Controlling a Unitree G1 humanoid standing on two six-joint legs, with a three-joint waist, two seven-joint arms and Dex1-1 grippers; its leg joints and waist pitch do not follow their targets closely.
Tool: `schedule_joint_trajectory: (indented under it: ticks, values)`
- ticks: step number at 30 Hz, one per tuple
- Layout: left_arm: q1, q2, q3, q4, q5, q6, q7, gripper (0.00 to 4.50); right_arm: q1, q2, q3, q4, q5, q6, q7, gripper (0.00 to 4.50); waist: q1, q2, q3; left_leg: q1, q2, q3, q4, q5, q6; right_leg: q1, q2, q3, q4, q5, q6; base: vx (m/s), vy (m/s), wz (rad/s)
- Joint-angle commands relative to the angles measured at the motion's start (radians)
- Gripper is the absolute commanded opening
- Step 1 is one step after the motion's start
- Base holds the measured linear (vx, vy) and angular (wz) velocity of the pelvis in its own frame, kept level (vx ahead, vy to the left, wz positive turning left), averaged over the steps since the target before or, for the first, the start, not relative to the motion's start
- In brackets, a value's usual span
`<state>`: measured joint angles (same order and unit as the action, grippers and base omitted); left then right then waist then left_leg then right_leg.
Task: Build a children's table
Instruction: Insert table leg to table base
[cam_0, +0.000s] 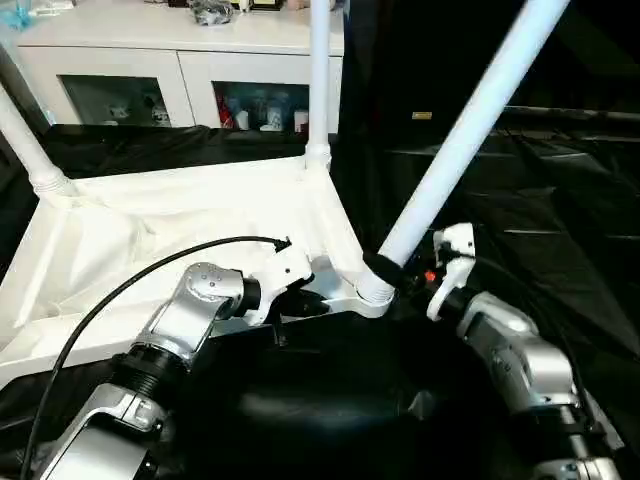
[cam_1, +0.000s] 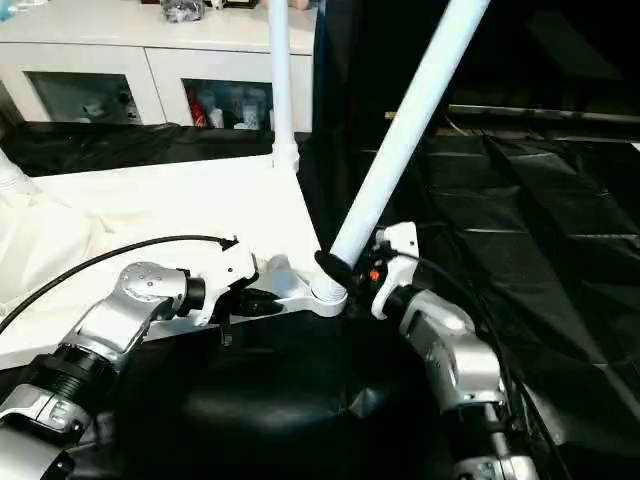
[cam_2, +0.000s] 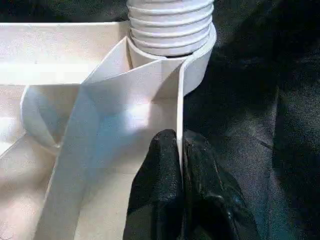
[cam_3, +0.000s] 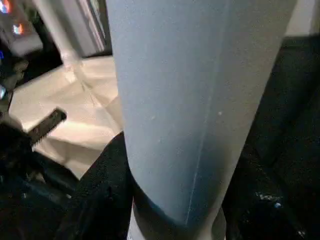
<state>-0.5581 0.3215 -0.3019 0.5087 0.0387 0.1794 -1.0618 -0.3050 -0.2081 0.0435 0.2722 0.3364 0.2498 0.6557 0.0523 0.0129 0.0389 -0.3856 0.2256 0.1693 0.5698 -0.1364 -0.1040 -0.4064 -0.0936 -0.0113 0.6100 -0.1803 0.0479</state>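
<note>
The children's table lies upside down: a white tabletop (cam_0: 180, 220) with ribbed underside. One leg (cam_0: 318, 80) stands upright in the far corner socket, and another (cam_0: 25, 140) rises at the left. A third leg (cam_0: 470, 130) leans to the right out of the near corner socket (cam_0: 372, 293). My right gripper (cam_0: 385, 268) is shut around this leaning leg (cam_3: 200, 100) just above the socket. My left gripper (cam_0: 305, 300) is shut on the tabletop's thin rim (cam_2: 179, 100) beside that same corner, its black fingers (cam_2: 160, 170) pinching the wall below the leg's threaded end (cam_2: 170, 25).
A black cloth (cam_0: 540, 200) covers the surface under and around the tabletop. A white cabinet (cam_0: 180, 60) with glass doors stands behind. A black cable (cam_0: 130, 290) loops over my left forearm.
</note>
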Motion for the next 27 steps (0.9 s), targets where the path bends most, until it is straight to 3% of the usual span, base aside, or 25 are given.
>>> schedule_joint_trajectory:
  ticks: [1,5,14,20,27]
  values:
    - [-0.015,-0.013,0.035,-0.006,-0.031,-0.022,0.031,0.00,0.060,-0.019,0.058,0.084,-0.100,0.024,-0.016,1.91,0.002,-0.008,-0.056,0.015,-0.019,0.014,-0.066,-0.385,-0.003,0.028,-0.009,0.002,-0.090,-0.350,-0.169,0.000,0.000,0.00]
    - [-0.010,-0.012,0.032,-0.005,-0.028,-0.027,0.030,0.00,0.060,-0.017,0.063,0.088,-0.106,0.020,-0.017,1.91,0.002,-0.011,-0.057,0.015,-0.019,0.014,-0.066,-0.387,0.002,0.029,-0.008,0.002,-0.091,-0.353,-0.168,0.000,0.000,0.00]
    - [-0.010,0.001,0.024,-0.011,-0.022,-0.039,0.016,0.00,0.000,-0.045,0.132,0.095,-0.140,0.042,0.031,1.91,-0.005,-0.012,-0.054,0.014,-0.020,0.014,-0.067,-0.405,0.000,0.026,-0.009,0.002,-0.095,-0.391,-0.158,0.000,0.000,0.00]
    - [-0.006,0.004,0.019,-0.016,-0.019,-0.046,0.011,0.00,-0.058,-0.066,0.184,0.123,-0.158,0.055,0.109,1.91,-0.012,-0.019,-0.053,0.012,-0.019,0.013,-0.067,-0.413,0.003,0.024,-0.010,0.000,-0.097,-0.427,-0.151,0.000,0.000,0.00]
    - [-0.005,0.007,0.018,-0.017,-0.021,-0.049,0.010,0.00,-0.093,-0.061,0.201,0.136,-0.155,0.045,0.131,1.91,-0.017,-0.023,-0.052,0.011,-0.019,0.011,-0.069,-0.424,-0.001,0.022,-0.010,-0.001,-0.097,-0.442,-0.146,0.000,0.000,0.00]
